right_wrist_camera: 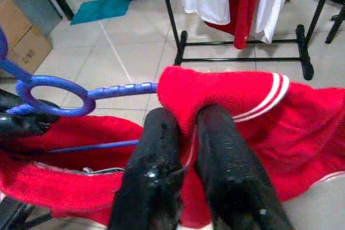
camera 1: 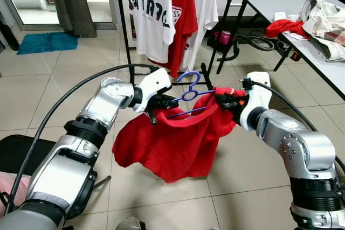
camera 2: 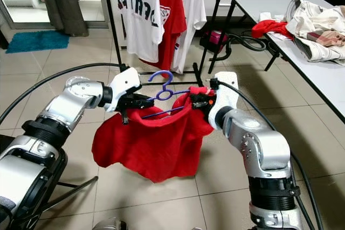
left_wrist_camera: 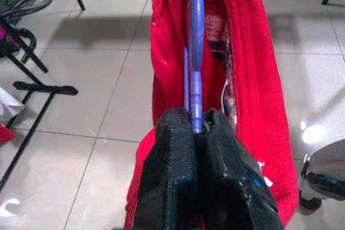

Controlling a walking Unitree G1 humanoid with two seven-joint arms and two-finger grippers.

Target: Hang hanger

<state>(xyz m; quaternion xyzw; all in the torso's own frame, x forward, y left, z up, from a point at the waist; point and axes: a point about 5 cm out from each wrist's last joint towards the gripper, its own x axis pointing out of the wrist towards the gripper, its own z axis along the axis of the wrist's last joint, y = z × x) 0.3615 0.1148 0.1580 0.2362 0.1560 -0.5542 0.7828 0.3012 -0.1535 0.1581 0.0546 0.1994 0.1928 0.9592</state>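
The tiled floor (camera 1: 64, 74) holds a black clothes rack (camera 1: 207, 76) and a blue mat (camera 1: 47, 42). The white worktop (camera 1: 280, 1) has a red cloth (camera 1: 284, 26) and cream clothes (camera 1: 329, 25) on it.

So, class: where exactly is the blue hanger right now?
In the left eye view the blue hanger is held mid-air between the left gripper and right gripper, partly inside the red shirt, in front of the clothes rack.

You have a blue-purple plastic hanger (camera 1: 190, 91) held level in the air above the tiled floor, hook pointing up. A red shirt (camera 1: 178, 144) with white stripes at its edge is draped over its right end and sags below it; the hanger's left end is in the shirt's opening.
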